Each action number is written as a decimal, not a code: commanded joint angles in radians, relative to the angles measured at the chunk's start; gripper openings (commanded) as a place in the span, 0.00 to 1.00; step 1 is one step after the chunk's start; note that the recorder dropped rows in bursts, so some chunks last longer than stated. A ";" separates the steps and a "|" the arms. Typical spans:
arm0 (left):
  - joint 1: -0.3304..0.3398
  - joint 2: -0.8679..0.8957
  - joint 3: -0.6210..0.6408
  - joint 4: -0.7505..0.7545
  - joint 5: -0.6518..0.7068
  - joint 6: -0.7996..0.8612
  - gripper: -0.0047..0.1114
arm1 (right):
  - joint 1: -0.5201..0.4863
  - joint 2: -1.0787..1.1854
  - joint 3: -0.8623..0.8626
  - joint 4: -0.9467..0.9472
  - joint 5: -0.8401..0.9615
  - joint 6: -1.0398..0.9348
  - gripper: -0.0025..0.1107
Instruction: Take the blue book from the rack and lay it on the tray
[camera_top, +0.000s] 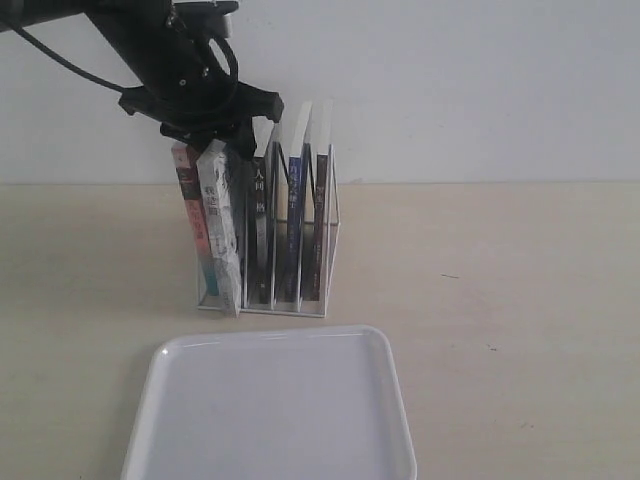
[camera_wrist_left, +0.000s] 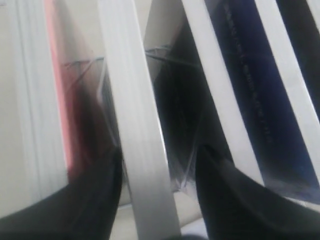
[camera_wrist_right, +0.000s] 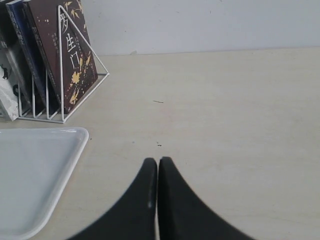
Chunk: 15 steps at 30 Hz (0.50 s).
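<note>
Backdrop: a plain white wall (camera_top: 480, 90), unmarked and evenly lit, meeting the surface (camera_top: 520, 260) along a straight horizontal line. The surface is a pale beige, matt top that fills the whole foreground of the exterior view. A few small dark specks (camera_top: 450, 276) lie on it, right of centre; in the right wrist view they appear as a short dash and a dot. Illumination is soft and diffuse, and shadows on the surface are faint with blurred edges.
</note>
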<state>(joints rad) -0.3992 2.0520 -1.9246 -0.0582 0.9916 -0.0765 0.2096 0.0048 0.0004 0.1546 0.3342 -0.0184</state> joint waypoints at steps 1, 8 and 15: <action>-0.006 -0.027 -0.002 -0.005 0.018 0.007 0.43 | -0.001 -0.005 0.000 -0.006 -0.003 -0.003 0.02; -0.006 -0.099 -0.002 -0.005 0.031 0.016 0.43 | -0.001 -0.005 0.000 -0.006 -0.003 -0.003 0.02; -0.006 -0.144 -0.002 -0.005 0.108 0.030 0.43 | -0.001 -0.005 0.000 -0.006 -0.003 -0.003 0.02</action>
<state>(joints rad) -0.3992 1.9296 -1.9246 -0.0582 1.0618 -0.0570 0.2096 0.0048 0.0004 0.1546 0.3342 -0.0184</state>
